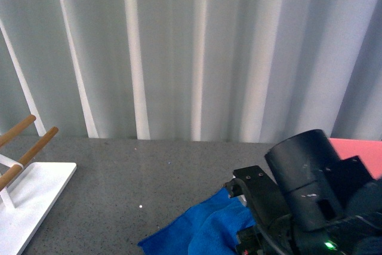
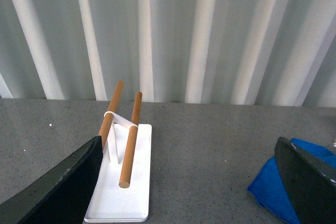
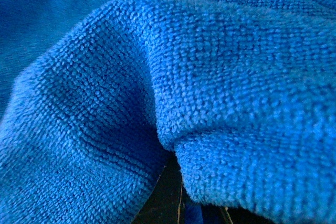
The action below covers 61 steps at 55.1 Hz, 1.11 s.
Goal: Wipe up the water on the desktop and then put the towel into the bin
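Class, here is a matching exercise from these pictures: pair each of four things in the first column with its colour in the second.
Column one:
1. towel
2. bin
3. rack base
4. desktop

Column two:
A. dark grey, speckled
B. white
C. bright blue
D. salmon pink

Pairs: 1-C, 2-D, 3-B, 4-A

At about eight o'clock in the front view we see a white rack base (image 1: pixel 36 198), flat with rounded corners and cut off by the frame edge. Two round wooden rods (image 1: pixel 39 143) rise from it side by side, tilted toward two o'clock. A white strap (image 2: pixel 121 120) crosses between them. Behind everything hangs a pale folded curtain (image 1: pixel 179 52).
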Motion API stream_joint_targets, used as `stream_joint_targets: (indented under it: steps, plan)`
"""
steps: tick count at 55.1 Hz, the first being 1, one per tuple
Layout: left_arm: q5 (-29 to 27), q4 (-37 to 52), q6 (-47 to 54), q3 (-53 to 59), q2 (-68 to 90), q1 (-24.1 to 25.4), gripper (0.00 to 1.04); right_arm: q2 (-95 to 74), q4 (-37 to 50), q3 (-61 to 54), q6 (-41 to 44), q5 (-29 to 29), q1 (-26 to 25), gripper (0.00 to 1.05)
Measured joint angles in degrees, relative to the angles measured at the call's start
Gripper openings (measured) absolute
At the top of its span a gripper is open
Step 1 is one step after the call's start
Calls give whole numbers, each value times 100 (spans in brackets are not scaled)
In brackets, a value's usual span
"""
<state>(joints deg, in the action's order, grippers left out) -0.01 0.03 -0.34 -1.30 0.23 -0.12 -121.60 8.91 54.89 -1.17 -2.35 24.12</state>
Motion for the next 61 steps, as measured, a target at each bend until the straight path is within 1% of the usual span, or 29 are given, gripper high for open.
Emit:
stream_joint_targets:
  steps: [3, 8, 20, 23, 31, 39, 48, 54, 61]
  plan:
    - [0, 0, 0, 0, 0, 0, 98, -334, -240, 442, 175, 299, 35, 4]
    - [0, 0, 4, 0, -2, 0, 98, -680, -586, 1150, 372, 498, 118, 4]
    - [-2, 0, 4, 0, -11, 0, 98, -1296, -1176, 2470, 529, 522, 365, 4]
    - [0, 0, 4, 0, -9, 0, 98, -1421, -1270, 2745, 542, 485, 433, 4]
    - [0, 0, 4, 0, -9, 0, 98, -1823, -1375, 3582, 546, 68, 704, 4]
    - [0, 0, 4, 0, -9, 0, 98, -2037, -1366, 4081, 446, -295, 940, 4]
    - [-2, 0, 4, 0, -9, 0, 98, -1991, -1043, 3952, 85, -586, 1034, 4]
    - [0, 0, 4, 0, -9, 0, 98, -1508, -522, 3091, -232, -575, 1038, 4]
    - [0, 0, 7, 0, -11, 0, 98, -844, -284, 2396, -389, -544, 964, 4]
